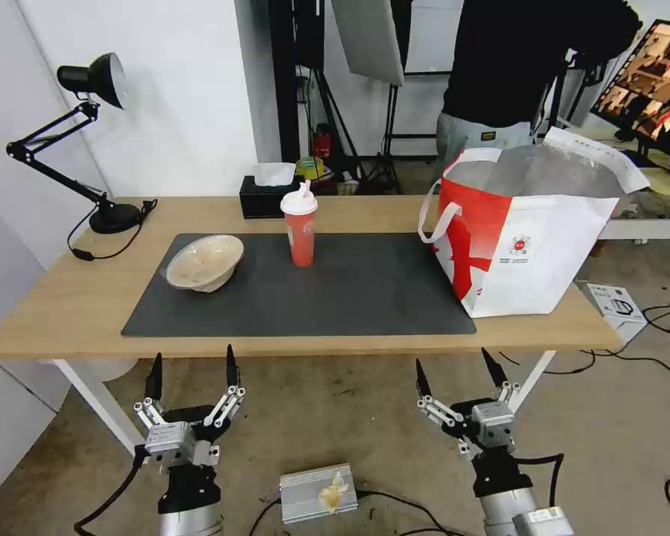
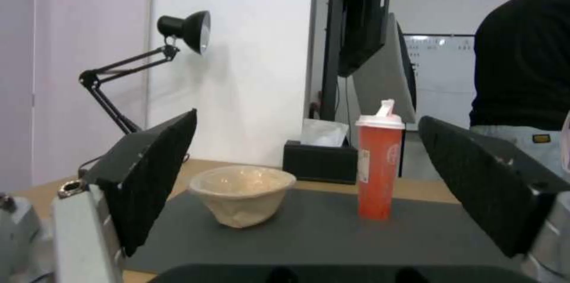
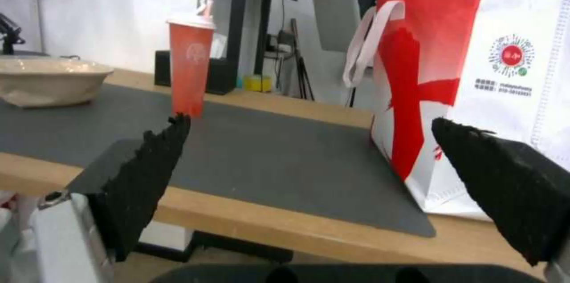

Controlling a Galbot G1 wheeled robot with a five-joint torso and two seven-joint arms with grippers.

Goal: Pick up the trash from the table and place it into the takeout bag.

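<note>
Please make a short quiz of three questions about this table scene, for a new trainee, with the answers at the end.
1. True or false: the red cup stands upright on the dark mat.
2. Which item lies nearest the desk lamp? A) the takeout bag B) the beige bowl C) the red cup
3. Fill in: both the left gripper and the right gripper are in front of the table edge, with fingers ____.

Key: 1 true. 2 B. 3 open.
</note>
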